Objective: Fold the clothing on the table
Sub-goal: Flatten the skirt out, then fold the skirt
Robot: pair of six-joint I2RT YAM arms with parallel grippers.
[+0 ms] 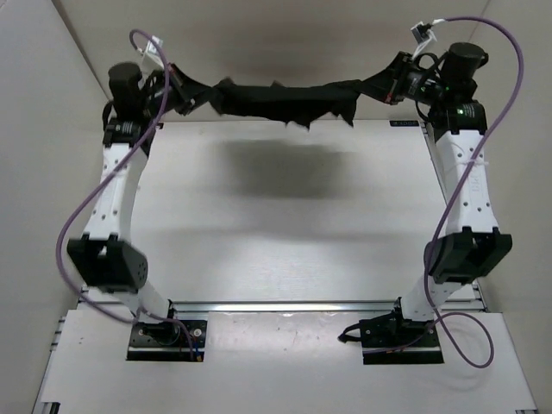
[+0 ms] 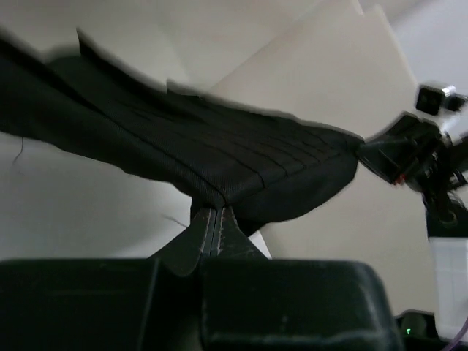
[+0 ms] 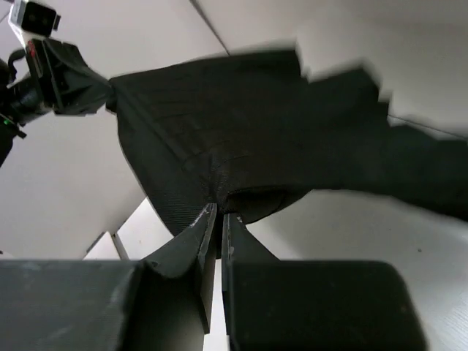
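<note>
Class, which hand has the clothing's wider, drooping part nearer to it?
The right hand: the clothing hangs widest on its side, narrowing to a thin strip toward the left hand.

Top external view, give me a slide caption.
Left gripper and right gripper hold the clothing stretched above the table.

The white table [image 1: 285,259] bears two arm bases [image 1: 164,338] at its near edge, perhaps a label [image 1: 404,123] too.

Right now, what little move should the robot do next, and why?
Probably lower it onto the table. The left claw and right claw each pinch an end, so the clothing hangs stretched in the air, and folding needs it lying flat.
</note>
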